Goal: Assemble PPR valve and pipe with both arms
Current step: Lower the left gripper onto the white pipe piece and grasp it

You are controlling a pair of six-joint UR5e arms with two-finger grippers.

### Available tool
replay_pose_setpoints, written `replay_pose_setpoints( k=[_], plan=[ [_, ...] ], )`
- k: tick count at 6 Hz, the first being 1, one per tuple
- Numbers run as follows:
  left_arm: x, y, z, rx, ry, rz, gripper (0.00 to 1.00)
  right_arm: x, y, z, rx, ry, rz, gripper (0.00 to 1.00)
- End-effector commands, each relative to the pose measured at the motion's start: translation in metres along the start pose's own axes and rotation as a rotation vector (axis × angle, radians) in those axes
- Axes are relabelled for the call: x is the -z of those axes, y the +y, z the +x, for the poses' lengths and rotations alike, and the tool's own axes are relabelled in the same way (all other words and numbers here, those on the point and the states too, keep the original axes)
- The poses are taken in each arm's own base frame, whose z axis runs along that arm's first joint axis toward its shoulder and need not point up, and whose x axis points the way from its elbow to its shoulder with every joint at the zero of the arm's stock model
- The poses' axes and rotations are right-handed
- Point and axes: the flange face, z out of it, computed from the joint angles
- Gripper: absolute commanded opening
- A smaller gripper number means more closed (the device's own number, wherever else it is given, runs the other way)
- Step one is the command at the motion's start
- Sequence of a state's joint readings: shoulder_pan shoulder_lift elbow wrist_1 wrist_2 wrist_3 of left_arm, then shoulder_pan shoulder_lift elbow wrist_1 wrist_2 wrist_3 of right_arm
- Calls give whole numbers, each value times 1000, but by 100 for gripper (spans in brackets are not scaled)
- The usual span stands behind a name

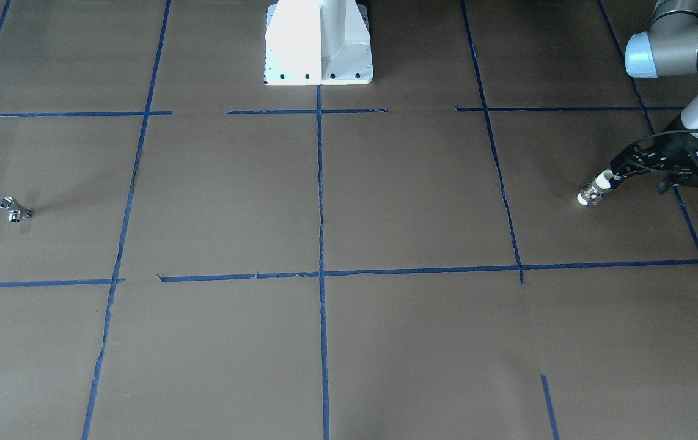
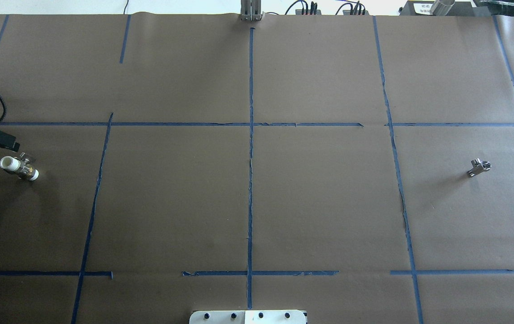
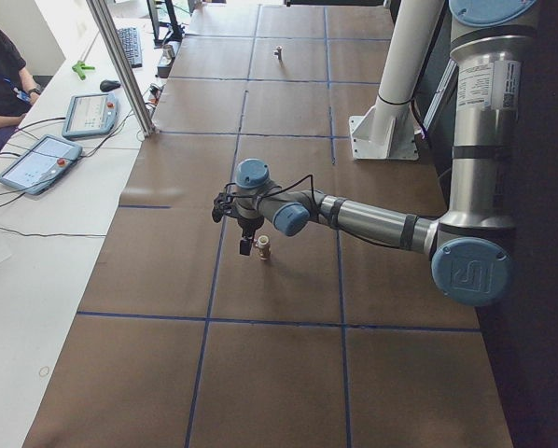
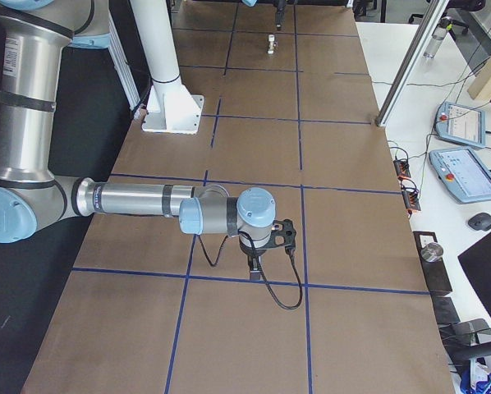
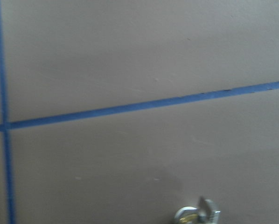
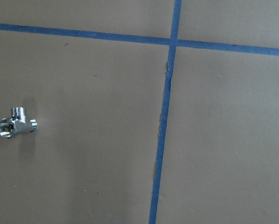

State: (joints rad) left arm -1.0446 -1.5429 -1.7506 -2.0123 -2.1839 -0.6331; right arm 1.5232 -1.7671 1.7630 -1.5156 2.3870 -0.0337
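Observation:
The PPR valve [image 1: 593,189], white ends with a metal middle, lies on the brown table at the robot's far left; it also shows in the overhead view [image 2: 18,168] and the exterior left view [image 3: 262,248]. My left gripper [image 1: 615,170] hangs well above the table near it, its fingers apparently spread and holding nothing. The left wrist view catches only the valve's metal part [image 5: 198,216] at its bottom edge. The silver branched pipe [image 2: 479,167] lies far off on the robot's right side [image 1: 14,209] and shows in the right wrist view [image 6: 16,126]. My right gripper [image 4: 254,263] hovers over the table; it is open.
Blue tape lines [image 2: 250,180] divide the brown paper table into squares. The white pedestal base [image 1: 318,46] stands at the robot's edge. An aluminium post [image 3: 120,65], tablets and an operator are beyond the table's far edge.

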Motion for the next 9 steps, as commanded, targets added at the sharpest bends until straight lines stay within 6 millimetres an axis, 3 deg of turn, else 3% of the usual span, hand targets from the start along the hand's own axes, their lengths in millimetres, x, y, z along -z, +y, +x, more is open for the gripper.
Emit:
replay_pose_setpoints(
  k=[1, 6, 7, 8, 9],
  plan=[
    [-10, 7, 12, 8, 8, -13, 100, -1, 0, 1, -2, 0, -1, 100],
    [-29, 21, 11, -5, -4, -56, 100, -2, 1, 2, -5, 0, -5, 100],
    [-30, 20, 11, -1, -19, -46, 72, -2, 1, 3, -3, 1, -5, 100],
    [-31, 18, 11, 13, -32, -37, 8, -2, 1, 2, -5, 0, -5, 100],
    [-31, 18, 11, 14, -33, -38, 5, -2, 1, 2, -5, 0, -5, 100]
  ],
)
